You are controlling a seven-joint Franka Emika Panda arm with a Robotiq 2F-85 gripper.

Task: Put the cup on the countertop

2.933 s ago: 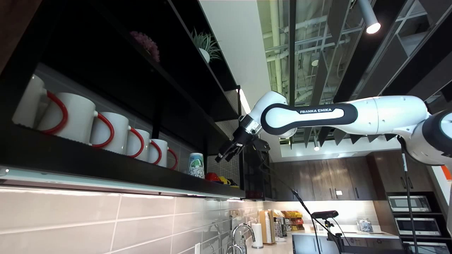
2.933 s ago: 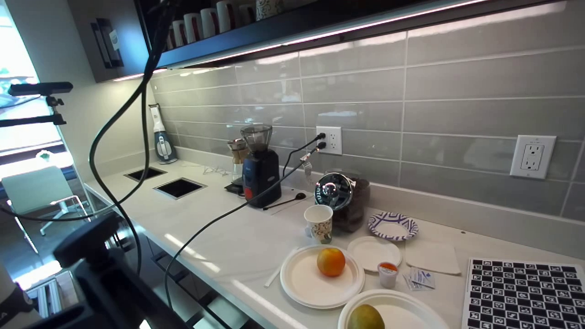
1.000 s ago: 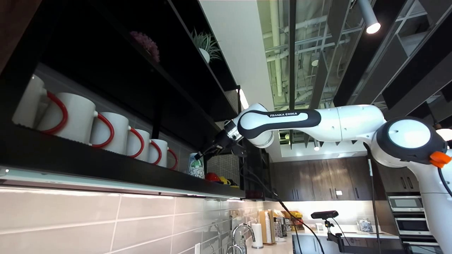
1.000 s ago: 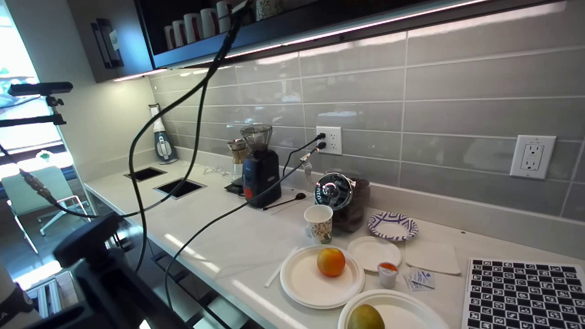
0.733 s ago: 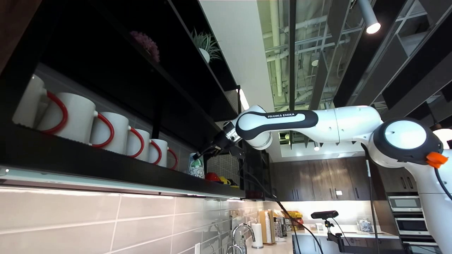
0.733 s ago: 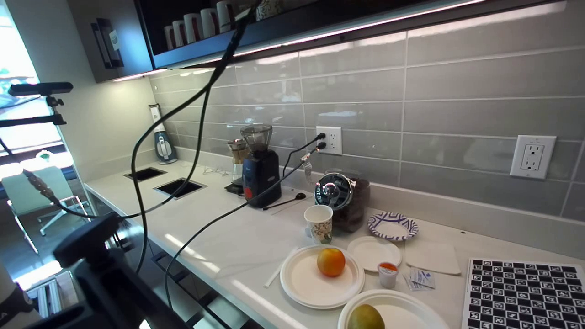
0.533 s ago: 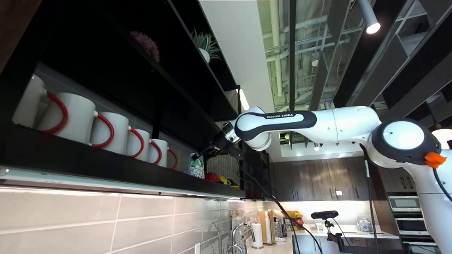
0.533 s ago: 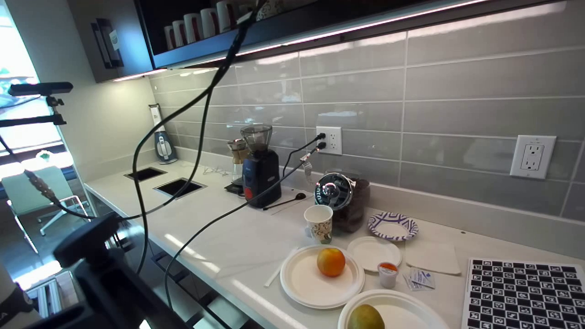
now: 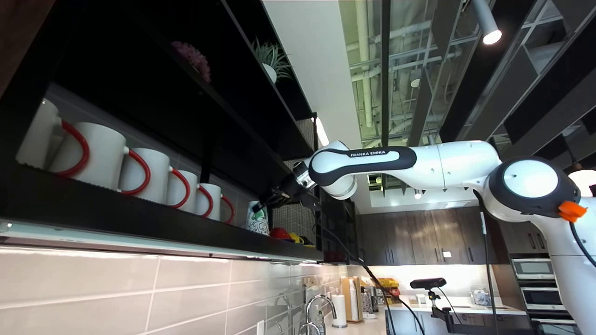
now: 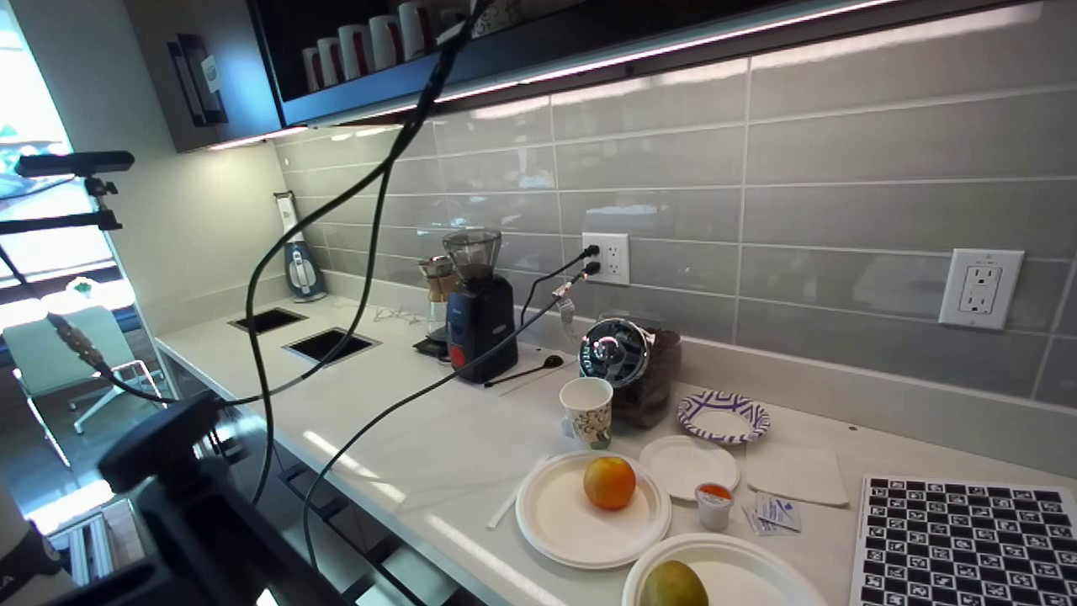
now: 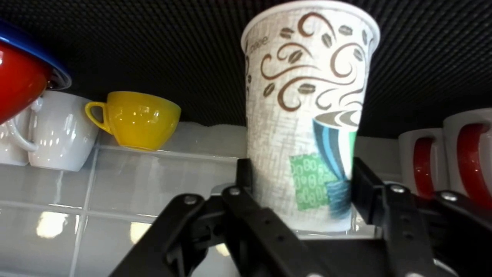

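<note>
The cup (image 11: 303,96) is a tapered paper cup with brown swirls, coffee beans and a green-and-blue print. In an exterior view the cup (image 9: 257,224) stands on the black shelf (image 9: 177,218), wide rim down, leaning slightly. Fingers of my gripper (image 11: 302,181) are at both its sides near the narrow end, and the gripper is closing on it. The wrist view has the rim at the top, against the dark mesh shelf surface. Below the shelf runs the white countertop (image 10: 395,429).
Mugs with red handles (image 9: 100,153) line the shelf beside the cup; a yellow cup (image 11: 144,119) and a red bowl (image 11: 21,82) are on its other side. On the countertop are a second paper cup (image 10: 586,414), a plate with an orange (image 10: 610,483) and a grinder (image 10: 481,320). Black cables (image 10: 395,151) hang across.
The arm has reached toward the shelf up to the cup. The fingers were open and are now closing on the cup, which has shifted and tipped slightly to the left in an exterior view.
</note>
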